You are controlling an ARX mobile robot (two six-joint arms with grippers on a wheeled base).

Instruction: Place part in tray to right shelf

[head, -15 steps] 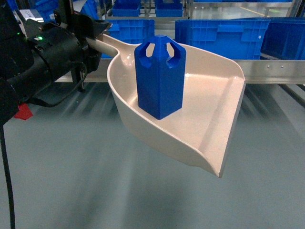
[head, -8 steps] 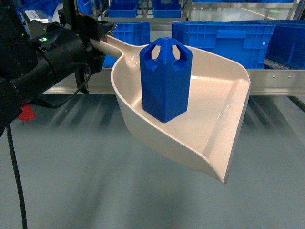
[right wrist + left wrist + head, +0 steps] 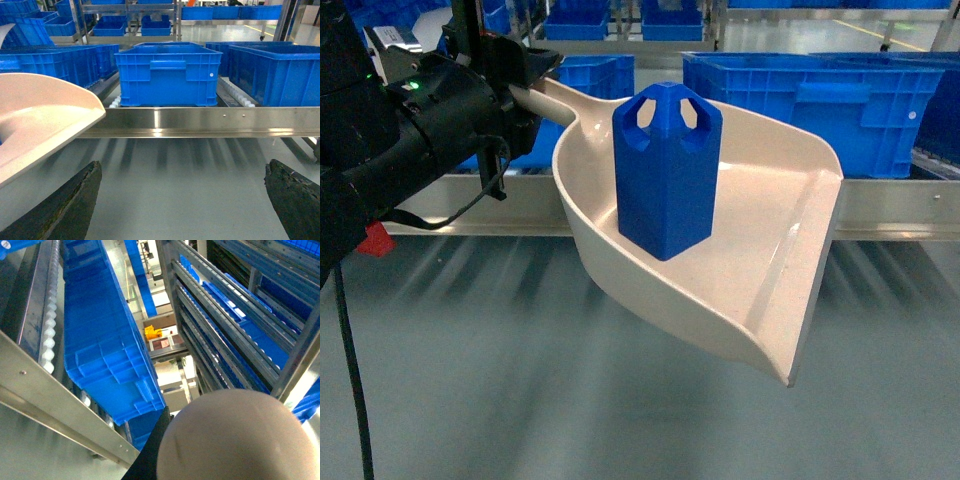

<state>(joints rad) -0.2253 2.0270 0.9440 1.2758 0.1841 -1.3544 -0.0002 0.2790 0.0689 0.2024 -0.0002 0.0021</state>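
Carry step in hand, judging by the layout: the tray [image 3: 760, 250] is being held in the air over the grey floor [image 3: 470, 400], with the part [image 3: 665, 170] riding inside it, and delivery to the shelf is not yet done.

Shelf rail [image 3: 880, 205] and blue crates [image 3: 810, 85] are filling the upper band of the head view. The tray, pale beige and scoop-shaped, is taking the centre, wide lip pointing to the lower right, handle running to the upper left into the left gripper [image 3: 525, 85]. Those jaws are clamping the handle. The left wrist view is showing the rounded beige handle end [image 3: 240, 435] at the bottom right.

The part is standing upright in the deep rear of the tray, centre of the frame: bright blue, faceted sides, arched cut-outs around the top, looking steady.

Right gripper [image 3: 182, 200] is carrying nothing, jaws spread wide at the lower corners of its wrist view, tray edge [image 3: 50, 115] showing at the left.

Next move is probably calling for a level tray and slow travel to the right shelf, so the tall part is not tipping.
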